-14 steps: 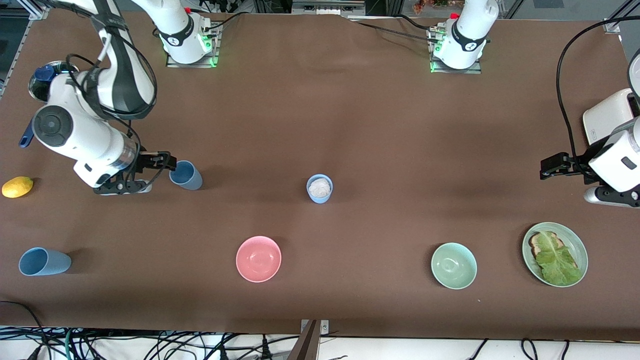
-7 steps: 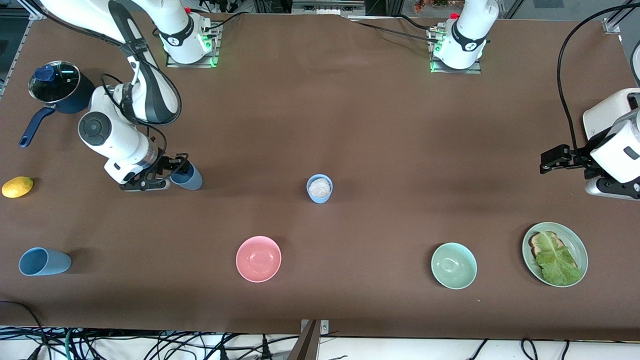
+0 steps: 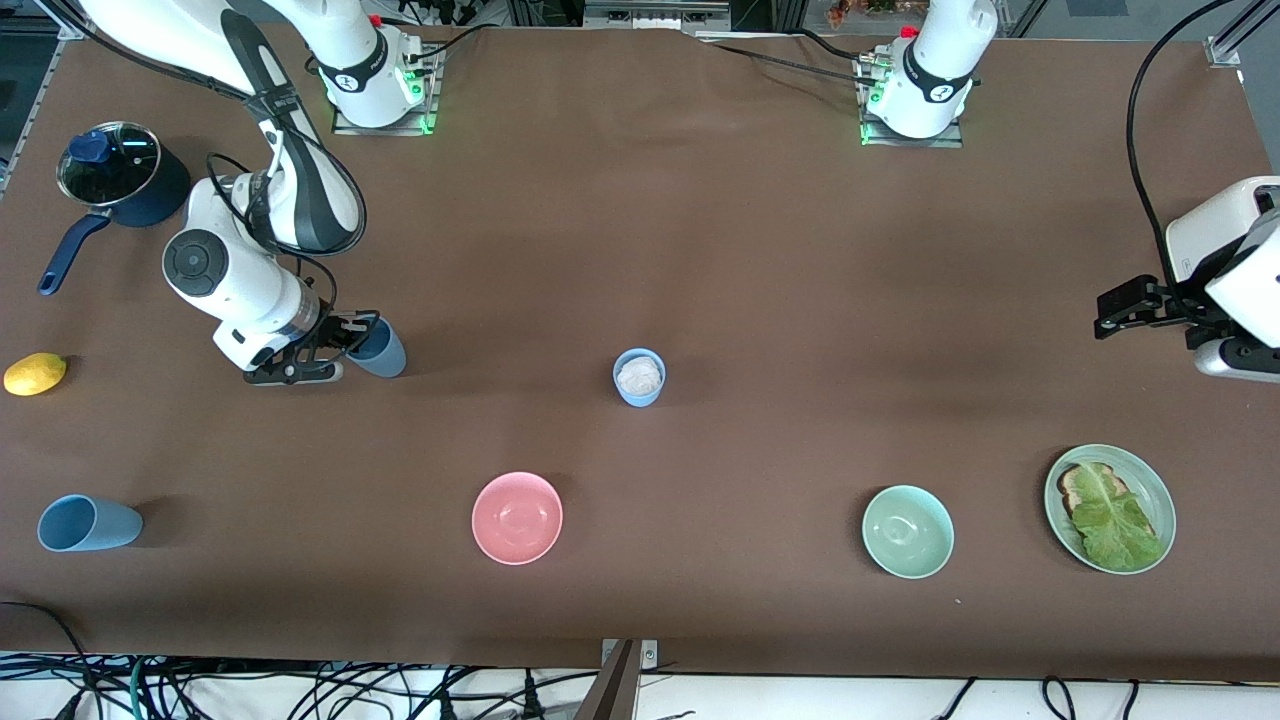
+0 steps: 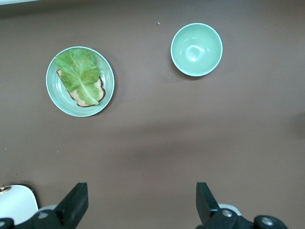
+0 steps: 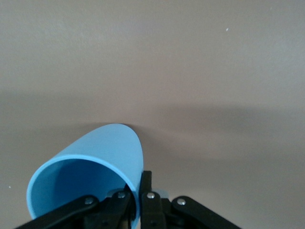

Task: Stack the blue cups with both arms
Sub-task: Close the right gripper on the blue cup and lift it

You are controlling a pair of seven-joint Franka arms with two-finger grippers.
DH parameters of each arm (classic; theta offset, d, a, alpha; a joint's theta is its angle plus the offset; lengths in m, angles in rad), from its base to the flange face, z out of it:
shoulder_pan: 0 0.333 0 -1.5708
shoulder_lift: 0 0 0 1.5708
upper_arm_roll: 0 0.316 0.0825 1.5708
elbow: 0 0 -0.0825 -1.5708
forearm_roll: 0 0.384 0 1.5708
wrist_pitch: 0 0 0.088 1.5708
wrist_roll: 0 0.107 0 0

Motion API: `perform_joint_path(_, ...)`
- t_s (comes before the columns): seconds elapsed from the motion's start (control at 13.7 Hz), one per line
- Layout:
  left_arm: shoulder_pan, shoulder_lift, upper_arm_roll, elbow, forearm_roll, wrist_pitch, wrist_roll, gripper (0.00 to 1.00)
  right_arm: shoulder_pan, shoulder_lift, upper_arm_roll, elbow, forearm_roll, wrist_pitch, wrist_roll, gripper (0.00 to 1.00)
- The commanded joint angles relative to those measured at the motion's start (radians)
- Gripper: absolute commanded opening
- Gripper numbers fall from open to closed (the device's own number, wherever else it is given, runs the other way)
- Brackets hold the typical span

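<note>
The right gripper (image 3: 352, 335) has just snapped closed on the dusky blue cup's (image 3: 380, 349) rim. Lift comes next, probably. The left gripper (image 3: 1118, 311) waits, jaws wide and empty.

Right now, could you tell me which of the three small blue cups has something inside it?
The sky-blue cup mid-table, holding a whitish lump; the other two cups are empty.

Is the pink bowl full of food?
No, the pink bowl is empty inside; only its smooth pink bottom shows in the front view.
</note>
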Motion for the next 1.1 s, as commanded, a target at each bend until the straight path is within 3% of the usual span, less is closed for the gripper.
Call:
perform_joint_path(0.0,0.026,-0.034,-0.001,-0.036,-0.025,0.000,0.012,1.00,0.001,-0.013,-0.002,0.073,0.004,-0.087,-0.006,0.00)
perform_joint_path(0.44,0.029,-0.125,-0.023,-0.045,-0.023,-0.009,0.011,1.00,0.036,-0.010,0.021,0.342,0.034,-0.450,0.138,0.00)
perform_joint_path(0.73,0.040,-0.145,-0.024,-0.045,-0.023,-0.052,0.009,1.00,0.072,-0.007,0.098,0.449,0.110,-0.520,0.348,0.00)
perform_joint_path(1.02,0.040,-0.203,-0.024,-0.052,-0.023,-0.102,0.011,1.00,0.202,0.089,0.107,0.588,0.152,-0.501,0.617,0.00)
